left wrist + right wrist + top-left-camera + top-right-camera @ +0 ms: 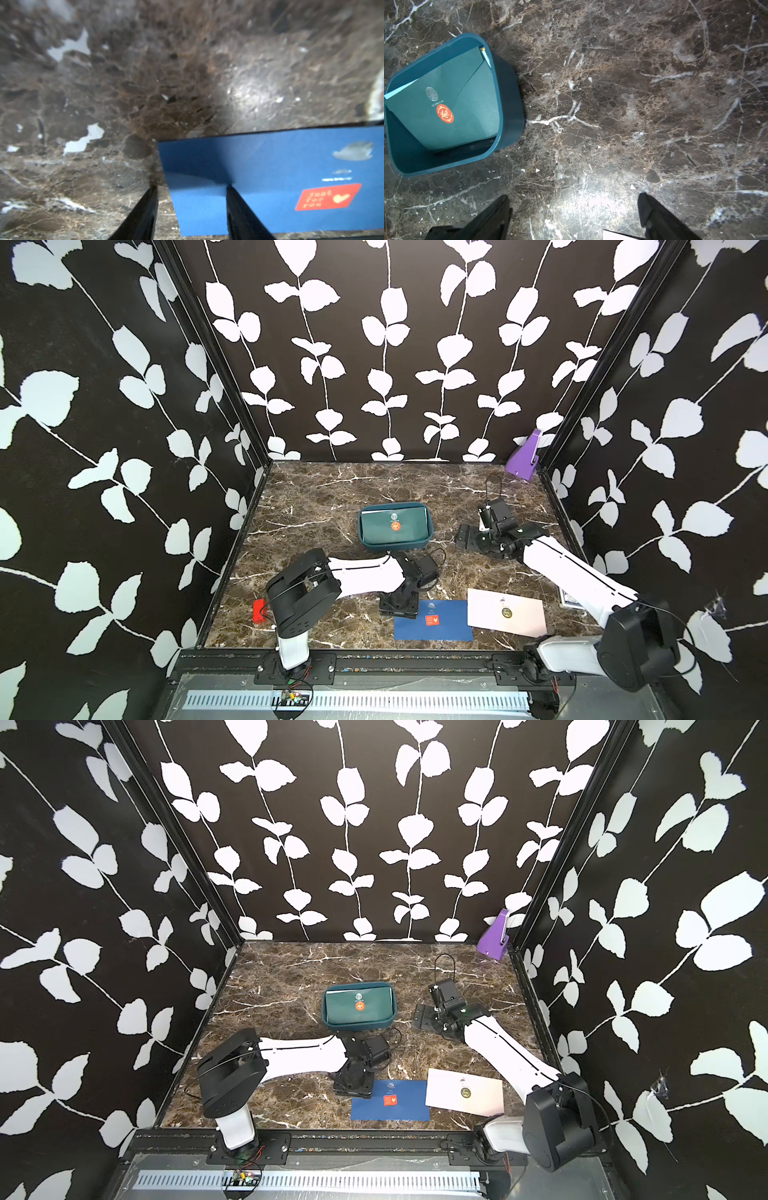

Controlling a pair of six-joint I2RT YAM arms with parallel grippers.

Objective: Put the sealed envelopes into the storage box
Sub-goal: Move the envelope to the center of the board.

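Both stand apart: left jaws straddle an edge of the navy envelope, seemingly to pinch it; right jaws hover near the storage box.

The teal storage box stands at mid-worktop and contains a dark green envelope. A navy envelope and a pale pink envelope lie side by side near the front edge. The left claw is positioned at the navy envelope's far left corner.

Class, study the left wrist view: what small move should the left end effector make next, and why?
Probably close the left end effector: its jaws stand apart, straddling an edge of the navy envelope, one fingertip over marble, one over paper; nothing is gripped yet.
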